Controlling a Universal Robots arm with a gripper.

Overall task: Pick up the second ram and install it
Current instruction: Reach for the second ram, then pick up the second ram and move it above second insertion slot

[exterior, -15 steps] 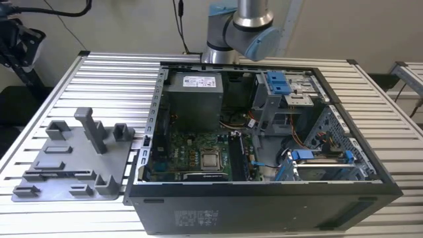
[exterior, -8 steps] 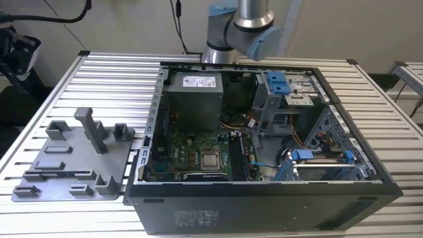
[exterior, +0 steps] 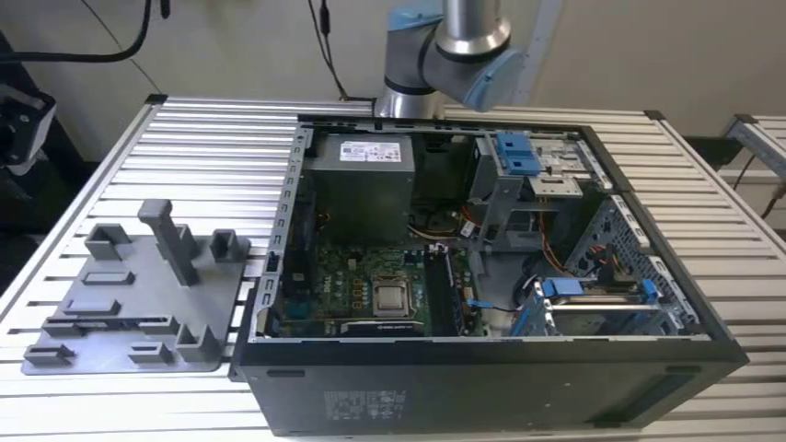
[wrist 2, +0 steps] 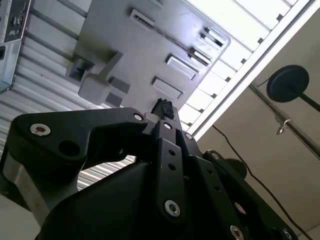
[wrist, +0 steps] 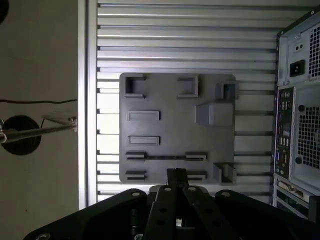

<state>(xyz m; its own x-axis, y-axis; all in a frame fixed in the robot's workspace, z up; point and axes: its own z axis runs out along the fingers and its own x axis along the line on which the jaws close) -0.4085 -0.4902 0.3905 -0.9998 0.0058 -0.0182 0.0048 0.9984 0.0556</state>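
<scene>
The second ram (wrist: 165,157) shows as a thin dark strip standing on edge between two holders of the grey holder tray (wrist: 175,125). In both wrist views my gripper (wrist: 176,174) hangs well above that tray, near the tray's edge and, in the first, just beside the ram's row. Its black fingers are pressed together, shut, with nothing between them. The fingertips meet at the gripper (wrist 2: 162,106), with the tray (wrist 2: 140,55) far beyond them. In the exterior view the tray (exterior: 135,285) lies on the table at the exterior view's left, beside the open computer case (exterior: 491,258).
The case lies open with its motherboard (exterior: 368,285) and power supply (exterior: 359,184) exposed; its rear panel (wrist: 297,100) faces the tray. The slatted metal table (exterior: 209,157) ends at an edge (wrist: 90,100) close to the tray. The arm (exterior: 448,55) rises behind the case.
</scene>
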